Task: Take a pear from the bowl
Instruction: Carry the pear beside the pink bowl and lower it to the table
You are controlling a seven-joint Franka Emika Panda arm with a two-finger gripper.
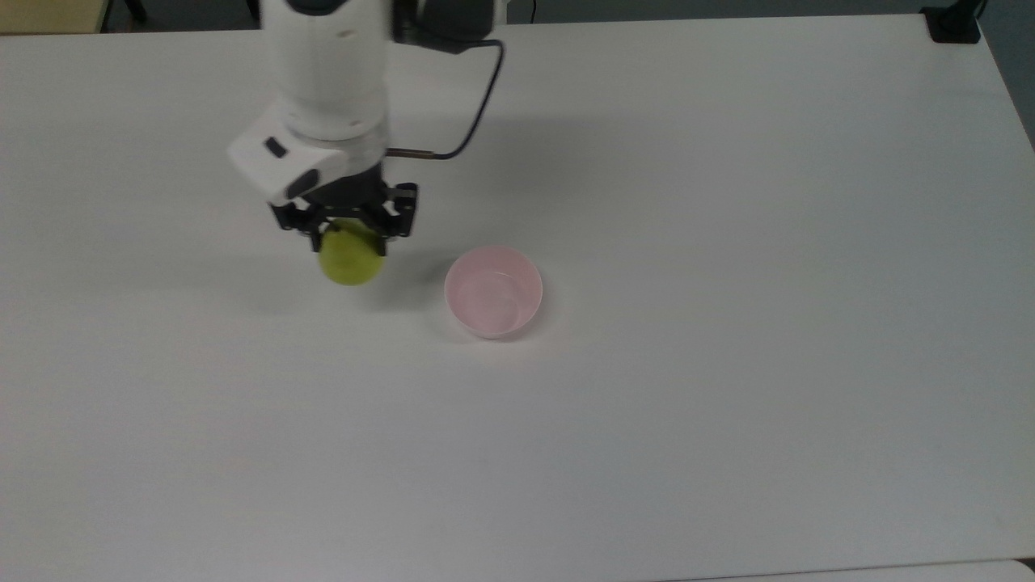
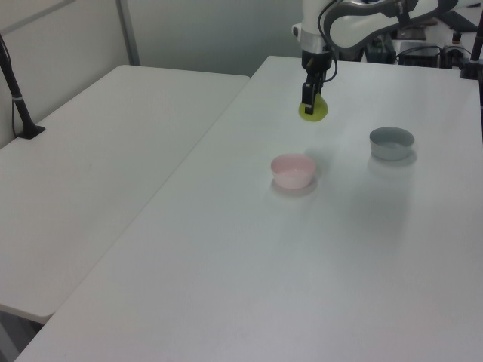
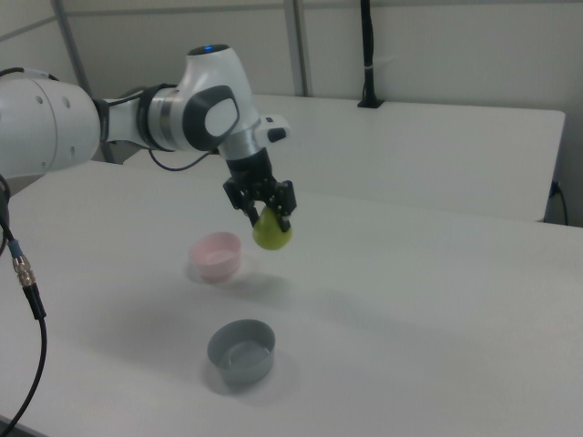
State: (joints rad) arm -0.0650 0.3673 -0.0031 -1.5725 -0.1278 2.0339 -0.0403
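The yellow-green pear (image 1: 351,257) (image 2: 315,110) (image 3: 271,230) hangs in the air, clear of the table, with my gripper (image 1: 346,233) (image 2: 309,102) (image 3: 265,209) shut on its upper part. The pale pink bowl (image 1: 493,292) (image 2: 293,170) (image 3: 216,256) stands empty on the white table, to the right of the pear in the top view. In the right view the pear hangs to the right of the bowl and well above the table.
A grey bowl (image 2: 392,142) (image 3: 241,351) stands on the same white table (image 1: 728,364), at the left view's right; the arm covers it in the top view. A second white table (image 2: 98,151) adjoins at the left view's left.
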